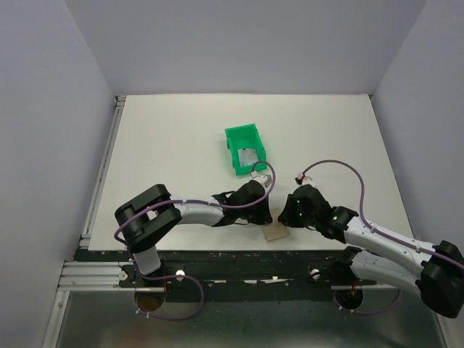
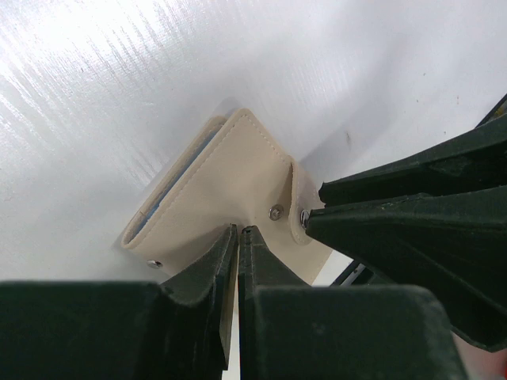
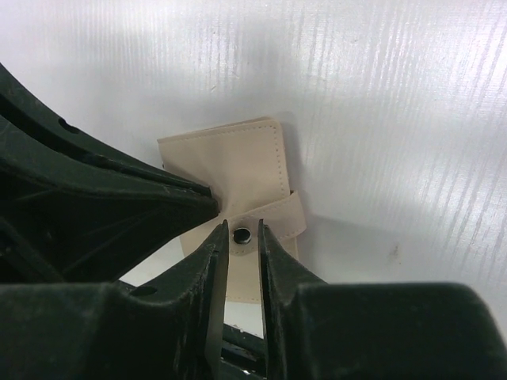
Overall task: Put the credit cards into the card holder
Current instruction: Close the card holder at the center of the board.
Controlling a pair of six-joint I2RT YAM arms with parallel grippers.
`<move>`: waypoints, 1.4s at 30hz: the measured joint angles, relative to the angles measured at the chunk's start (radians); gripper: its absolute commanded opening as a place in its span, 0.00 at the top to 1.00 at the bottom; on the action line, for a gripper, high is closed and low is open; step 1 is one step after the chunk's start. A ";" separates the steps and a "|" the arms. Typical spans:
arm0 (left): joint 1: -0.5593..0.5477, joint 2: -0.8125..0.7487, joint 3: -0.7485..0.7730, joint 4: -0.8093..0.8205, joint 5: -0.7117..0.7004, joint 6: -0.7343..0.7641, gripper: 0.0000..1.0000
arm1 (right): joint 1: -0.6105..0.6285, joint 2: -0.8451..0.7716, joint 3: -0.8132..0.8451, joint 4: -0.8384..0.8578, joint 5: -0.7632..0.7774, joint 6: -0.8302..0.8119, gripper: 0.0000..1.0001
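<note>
The tan card holder (image 1: 275, 233) lies near the table's front edge, between my two grippers. In the left wrist view the card holder (image 2: 214, 190) is folded, with pale blue showing at its open edge. My left gripper (image 2: 238, 230) is shut on its near flap. The right wrist view shows the card holder (image 3: 238, 170) with its snap strap (image 3: 273, 218) pointing left. My right gripper (image 3: 242, 227) stands open, with the strap's snap end between its fingertips. A silver credit card (image 1: 248, 158) lies in the green bin (image 1: 239, 133).
The green bin stands just behind both grippers, mid-table. A black rail (image 1: 217, 257) runs along the table's front edge, right in front of the card holder. Grey walls close the table in on the left, right and far sides.
</note>
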State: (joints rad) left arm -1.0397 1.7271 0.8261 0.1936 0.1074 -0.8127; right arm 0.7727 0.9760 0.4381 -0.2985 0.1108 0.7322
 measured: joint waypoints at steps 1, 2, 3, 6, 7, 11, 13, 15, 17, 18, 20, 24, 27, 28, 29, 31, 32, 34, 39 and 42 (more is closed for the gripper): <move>0.000 0.000 0.000 0.000 0.000 0.000 0.85 | 0.000 0.000 0.000 0.000 -0.004 0.000 0.71; 0.000 0.000 0.000 0.000 0.000 0.000 0.85 | 0.000 0.001 0.000 0.002 -0.009 0.000 0.71; 0.000 0.000 0.000 0.000 0.000 0.000 0.85 | 0.000 0.004 0.000 0.003 -0.014 0.000 0.71; 0.000 0.000 0.000 0.000 0.000 0.000 0.85 | 0.000 0.012 0.000 0.005 -0.023 0.000 0.71; 0.000 0.000 0.000 0.000 0.000 0.000 0.85 | 0.000 0.012 -0.001 0.006 -0.023 0.000 0.71; 0.000 0.000 0.000 0.000 0.001 0.000 0.85 | 0.000 0.012 -0.006 0.006 -0.023 0.000 0.71; 0.000 0.000 0.000 0.000 0.001 0.000 0.85 | 0.000 0.016 -0.006 0.006 -0.025 0.000 0.71; 0.000 0.001 0.000 0.000 0.001 0.000 0.85 | 0.000 0.025 -0.007 0.007 -0.028 0.001 0.71; 0.000 0.001 0.000 0.000 0.002 0.000 0.85 | 0.000 0.030 -0.008 0.010 -0.031 0.001 0.71; 0.000 0.001 0.000 0.000 0.002 0.000 0.85 | 0.000 0.031 -0.010 0.012 -0.031 0.001 0.71; 0.000 0.001 0.000 0.000 0.002 0.000 0.85 | 0.000 0.033 -0.010 0.014 -0.031 0.001 0.71; 0.001 0.002 0.000 0.000 0.002 0.000 0.85 | 0.000 0.049 -0.010 0.019 -0.031 0.001 0.72; 0.002 0.002 0.000 0.000 0.002 0.000 0.85 | 0.000 0.066 -0.010 0.022 -0.031 0.002 0.73; 0.002 0.002 0.000 0.000 0.003 0.000 0.85 | 0.000 0.071 -0.010 0.024 -0.031 0.002 0.73; 0.002 0.002 0.000 0.000 0.003 0.000 0.85 | 0.000 0.076 -0.010 0.027 -0.031 0.002 0.73; 0.002 0.002 0.000 0.000 0.003 0.000 0.85 | 0.000 0.080 -0.009 0.031 -0.031 0.004 0.74; 0.002 0.002 0.000 0.000 0.003 0.000 0.85 | 0.000 0.082 -0.009 0.034 -0.031 0.004 0.74; 0.002 0.002 0.000 0.000 0.003 0.000 0.85 | 0.000 0.087 -0.007 0.036 -0.031 0.005 0.74; 0.002 0.002 0.000 0.000 0.003 0.000 0.85 | 0.000 0.094 -0.005 0.041 -0.031 0.008 0.76; 0.002 0.002 0.000 0.000 0.003 0.000 0.85 | 0.000 0.105 0.002 0.039 -0.030 0.013 0.79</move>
State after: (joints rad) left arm -1.0378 1.7294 0.8265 0.1936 0.1101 -0.8127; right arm 0.7727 1.0809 0.4400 -0.2592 0.0811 0.7448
